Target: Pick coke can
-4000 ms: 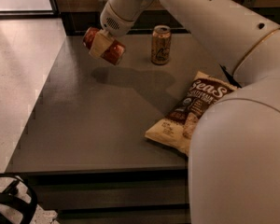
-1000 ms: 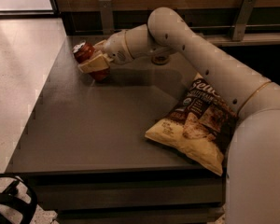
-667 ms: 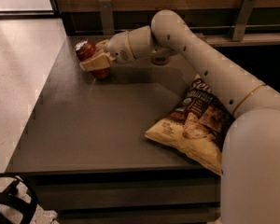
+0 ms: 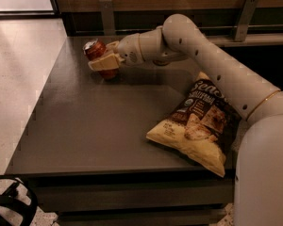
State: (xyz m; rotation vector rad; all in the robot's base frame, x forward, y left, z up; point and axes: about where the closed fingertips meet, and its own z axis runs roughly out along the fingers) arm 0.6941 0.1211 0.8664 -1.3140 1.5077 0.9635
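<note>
The coke can point(image 4: 96, 51) is red with a silver top and sits tilted near the table's far left corner. My gripper point(image 4: 101, 59) reaches in from the right and is shut on it. One tan finger point(image 4: 105, 63) lies across the can's front and the other is hidden behind it. The can's lower end is at or just above the table top; I cannot tell whether it touches.
A large chip bag point(image 4: 198, 126) lies flat on the right side of the dark grey table point(image 4: 94, 126). My white arm point(image 4: 212, 60) stretches over the table's back right. A wooden wall with metal brackets runs behind. The floor drops away to the left.
The gripper, with the can in it, has shifted slightly to the right since one second ago. Four seconds ago a brown-gold can was visible at the back; the arm now covers that spot.
</note>
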